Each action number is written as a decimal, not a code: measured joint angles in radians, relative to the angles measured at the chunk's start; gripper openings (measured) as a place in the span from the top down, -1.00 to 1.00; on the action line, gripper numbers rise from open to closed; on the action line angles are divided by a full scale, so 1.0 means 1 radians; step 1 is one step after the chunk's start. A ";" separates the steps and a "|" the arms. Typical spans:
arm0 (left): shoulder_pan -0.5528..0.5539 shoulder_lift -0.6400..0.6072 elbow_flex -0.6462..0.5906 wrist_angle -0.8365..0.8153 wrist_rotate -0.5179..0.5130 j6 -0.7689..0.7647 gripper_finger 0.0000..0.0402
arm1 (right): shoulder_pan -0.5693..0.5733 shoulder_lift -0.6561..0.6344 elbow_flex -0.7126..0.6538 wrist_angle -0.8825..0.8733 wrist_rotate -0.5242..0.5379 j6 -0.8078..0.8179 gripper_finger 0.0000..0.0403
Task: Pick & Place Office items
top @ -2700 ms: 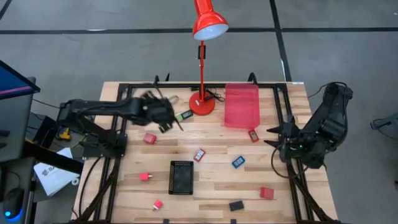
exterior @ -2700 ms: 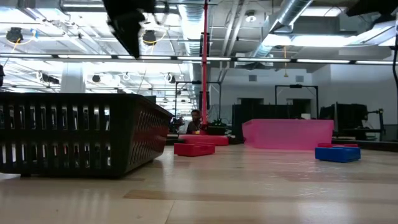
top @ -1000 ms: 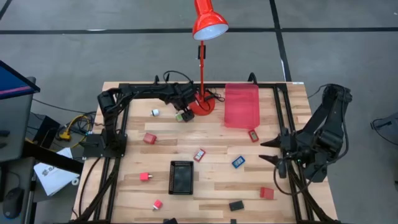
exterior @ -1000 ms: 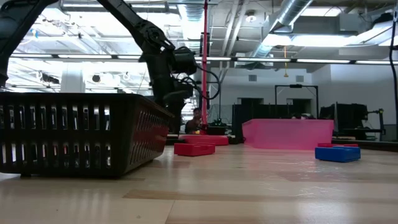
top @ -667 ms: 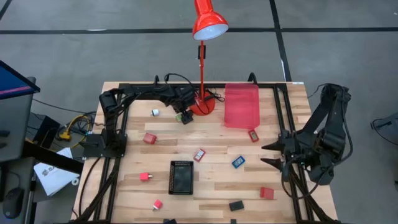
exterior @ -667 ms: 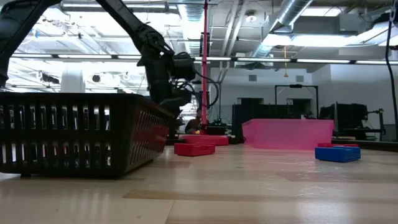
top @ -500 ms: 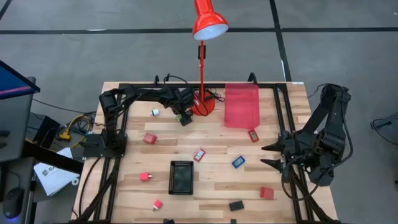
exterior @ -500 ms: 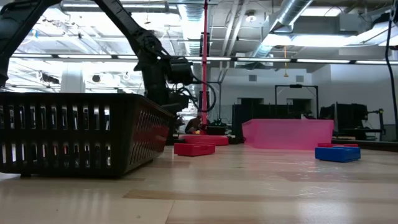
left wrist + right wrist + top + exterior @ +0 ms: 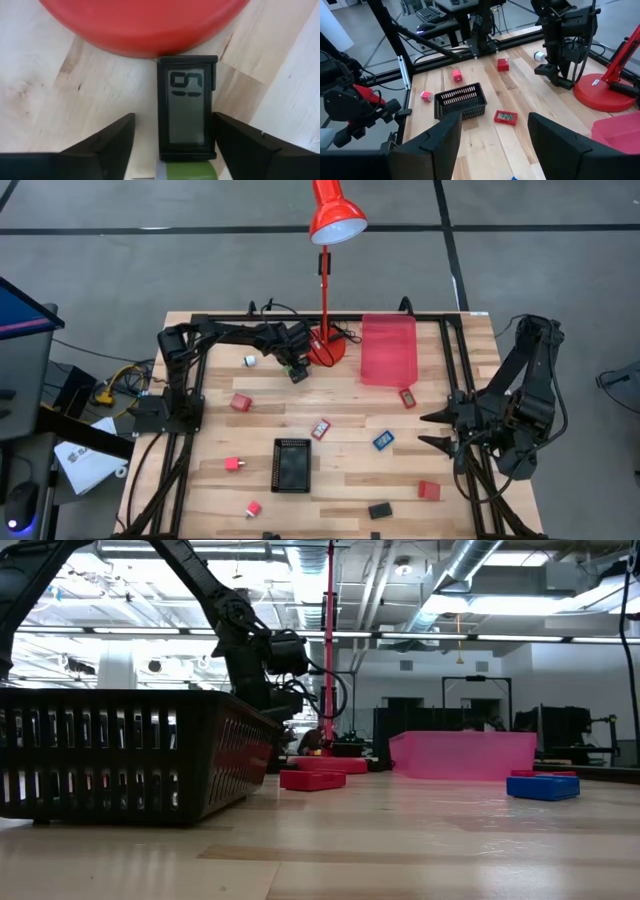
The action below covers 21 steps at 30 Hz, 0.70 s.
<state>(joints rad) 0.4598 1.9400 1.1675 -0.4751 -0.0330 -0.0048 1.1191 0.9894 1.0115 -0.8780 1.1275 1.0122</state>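
Observation:
My left gripper (image 9: 296, 369) is low over a small black piece with a grey display and a green end (image 9: 187, 107), which lies flat on the table with one end against the red lamp base (image 9: 145, 25). Its open fingers stand on either side of the piece; I cannot tell whether they touch it. My right gripper (image 9: 432, 431) waits open near the table's right edge, touching nothing. Other small pieces lie scattered: a red block (image 9: 240, 402), a white piece (image 9: 249, 361), a red display piece (image 9: 320, 428), a blue one (image 9: 383, 440) and a black one (image 9: 380, 510).
A black slotted tray (image 9: 291, 464) sits near the table's middle, toward the near edge. A translucent red tray (image 9: 388, 348) lies at the far edge, right of the lamp post (image 9: 324, 290). More red and pink pieces (image 9: 429, 490) (image 9: 232, 464) (image 9: 254, 508) lie toward the near edge.
My left gripper has sunk a long way toward the green and black piece beside the lamp base and stayed open. The piece has kept its place.

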 joint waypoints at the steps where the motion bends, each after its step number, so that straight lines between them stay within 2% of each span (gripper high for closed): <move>1: -0.001 0.000 0.000 0.002 0.000 0.000 -0.19 | 0.000 0.000 0.000 0.000 0.000 0.000 -0.11; 6: -0.004 0.001 0.000 0.004 0.014 0.000 0.07 | 0.000 0.000 0.000 0.000 0.000 -0.002 -0.11; 11: -0.005 0.000 0.000 0.003 0.024 0.000 0.23 | 0.000 0.000 0.000 0.000 0.000 -0.002 -0.11; 15: -0.012 -0.016 -0.005 0.005 0.031 0.001 0.23 | 0.000 0.000 0.000 0.001 0.000 -0.002 -0.11; 21: -0.057 -0.102 -0.006 -0.026 0.118 0.023 0.19 | 0.000 0.000 0.000 0.012 0.000 -0.002 -0.11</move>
<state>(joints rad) 0.4027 1.8382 1.1614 -0.5013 0.0852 0.0181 1.1191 0.9894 1.0115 -0.8659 1.1271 1.0107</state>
